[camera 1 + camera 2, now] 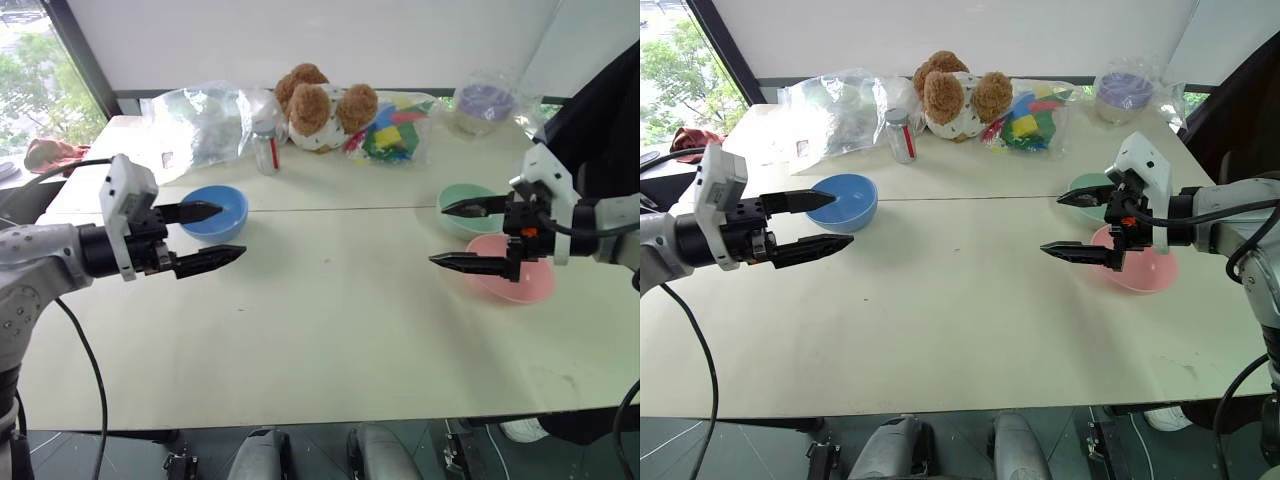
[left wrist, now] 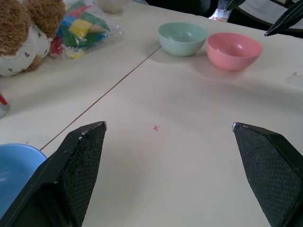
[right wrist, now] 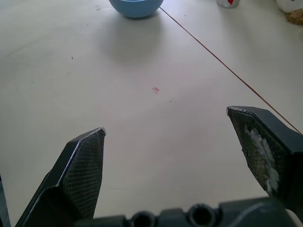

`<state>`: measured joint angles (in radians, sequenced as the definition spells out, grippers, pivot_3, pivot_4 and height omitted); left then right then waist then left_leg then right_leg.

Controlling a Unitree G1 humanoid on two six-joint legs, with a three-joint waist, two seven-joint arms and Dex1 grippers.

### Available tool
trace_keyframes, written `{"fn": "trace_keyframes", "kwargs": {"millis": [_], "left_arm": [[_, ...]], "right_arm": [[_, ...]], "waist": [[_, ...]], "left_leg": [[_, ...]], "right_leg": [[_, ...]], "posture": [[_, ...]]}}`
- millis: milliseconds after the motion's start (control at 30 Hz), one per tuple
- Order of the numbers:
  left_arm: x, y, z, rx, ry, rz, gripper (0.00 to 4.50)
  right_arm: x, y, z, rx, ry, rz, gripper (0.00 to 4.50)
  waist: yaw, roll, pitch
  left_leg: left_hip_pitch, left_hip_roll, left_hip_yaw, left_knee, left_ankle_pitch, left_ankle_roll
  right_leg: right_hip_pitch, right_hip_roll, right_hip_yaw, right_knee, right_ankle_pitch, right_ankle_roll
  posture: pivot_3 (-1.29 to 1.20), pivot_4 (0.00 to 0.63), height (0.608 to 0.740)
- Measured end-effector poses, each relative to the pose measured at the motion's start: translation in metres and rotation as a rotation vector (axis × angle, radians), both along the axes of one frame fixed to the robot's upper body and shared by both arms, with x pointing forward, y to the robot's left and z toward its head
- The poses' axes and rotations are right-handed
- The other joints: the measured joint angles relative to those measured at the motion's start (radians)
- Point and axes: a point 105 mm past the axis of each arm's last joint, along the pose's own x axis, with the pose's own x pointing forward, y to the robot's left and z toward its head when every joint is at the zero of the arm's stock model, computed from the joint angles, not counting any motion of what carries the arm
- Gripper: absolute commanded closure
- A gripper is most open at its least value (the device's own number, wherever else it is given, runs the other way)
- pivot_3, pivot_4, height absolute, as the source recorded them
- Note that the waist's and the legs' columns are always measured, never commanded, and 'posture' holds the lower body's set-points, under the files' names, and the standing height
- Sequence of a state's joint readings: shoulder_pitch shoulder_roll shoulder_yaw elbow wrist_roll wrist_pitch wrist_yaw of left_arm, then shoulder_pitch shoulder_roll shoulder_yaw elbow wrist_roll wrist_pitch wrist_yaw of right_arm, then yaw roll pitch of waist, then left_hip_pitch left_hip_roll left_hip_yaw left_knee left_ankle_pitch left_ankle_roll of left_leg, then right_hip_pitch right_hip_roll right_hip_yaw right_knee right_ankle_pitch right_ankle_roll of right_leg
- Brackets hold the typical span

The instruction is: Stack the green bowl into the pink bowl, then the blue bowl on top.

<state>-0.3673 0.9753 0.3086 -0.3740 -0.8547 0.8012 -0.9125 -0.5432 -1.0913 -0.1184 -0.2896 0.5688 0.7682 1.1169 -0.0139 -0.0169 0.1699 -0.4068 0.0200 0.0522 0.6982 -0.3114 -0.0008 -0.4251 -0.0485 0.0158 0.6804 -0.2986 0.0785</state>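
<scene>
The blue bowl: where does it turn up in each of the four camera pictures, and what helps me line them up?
Left eye view: the blue bowl sits left of centre, behind the left gripper.
Right eye view: same spot, at left.
Left wrist view: bottom-left corner, cut off.
Right wrist view: top edge, cut off.
Shared landmark: the table seam running beside the bowl.
</scene>
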Motion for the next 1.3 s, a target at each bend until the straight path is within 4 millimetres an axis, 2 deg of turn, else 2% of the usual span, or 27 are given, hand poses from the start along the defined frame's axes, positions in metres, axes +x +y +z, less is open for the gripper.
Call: {"fn": "trace_keyframes", "kwargs": {"millis": [233,333,767,967,1133,1300], "left_arm": [[0.001,0.000,0.001,-0.004,-0.012,0.003,0.09],[0.002,-0.003,0.008,-0.019,-0.033,-0.010,0.09],[0.002,-0.004,0.005,-0.010,-0.035,-0.021,0.09],[0.002,-0.006,0.003,-0.011,-0.034,-0.034,0.09],[0.005,-0.007,-0.002,-0.007,-0.028,-0.037,0.09],[0.005,-0.010,-0.006,0.005,-0.019,-0.052,0.09]], "right_arm": [[0.001,0.000,0.000,0.001,-0.004,-0.008,0.00],[0.001,-0.001,-0.001,0.000,-0.003,-0.012,0.00],[0.007,-0.006,-0.004,-0.020,-0.018,-0.080,0.00],[0.016,-0.023,-0.025,-0.049,0.059,-0.246,0.00],[0.012,-0.052,-0.078,-0.158,0.183,-0.424,0.00],[0.011,-0.068,-0.095,-0.228,0.186,-0.499,0.00]], "waist": [[0.000,0.000,0.000],[0.000,0.000,0.000],[0.000,0.000,0.000],[0.000,0.000,0.000],[0.003,0.000,0.000],[-0.002,0.000,0.000]], "left_leg": [[0.000,0.000,0.000,0.000,0.000,0.000],[0.000,0.000,0.000,0.000,0.000,0.000],[0.000,0.000,0.000,0.000,0.000,0.000],[0.000,0.000,0.000,0.000,0.000,0.000],[-0.001,-0.001,0.000,0.000,0.000,0.000],[0.000,0.000,0.000,0.000,0.000,0.000]], "right_leg": [[0.000,0.000,0.000,0.000,0.000,0.000],[0.000,0.000,0.000,0.000,0.000,0.000],[0.000,0.000,0.000,0.000,0.000,0.000],[0.000,0.000,0.000,0.000,0.000,0.000],[0.000,0.000,0.000,0.000,0.000,0.000],[0.000,0.001,0.001,0.000,0.000,0.000]], "posture": [[0.00,0.150,0.740],[0.00,0.150,0.740],[0.00,0.150,0.740],[0.00,0.150,0.740],[0.00,0.150,0.740],[0.00,0.150,0.740]]}}
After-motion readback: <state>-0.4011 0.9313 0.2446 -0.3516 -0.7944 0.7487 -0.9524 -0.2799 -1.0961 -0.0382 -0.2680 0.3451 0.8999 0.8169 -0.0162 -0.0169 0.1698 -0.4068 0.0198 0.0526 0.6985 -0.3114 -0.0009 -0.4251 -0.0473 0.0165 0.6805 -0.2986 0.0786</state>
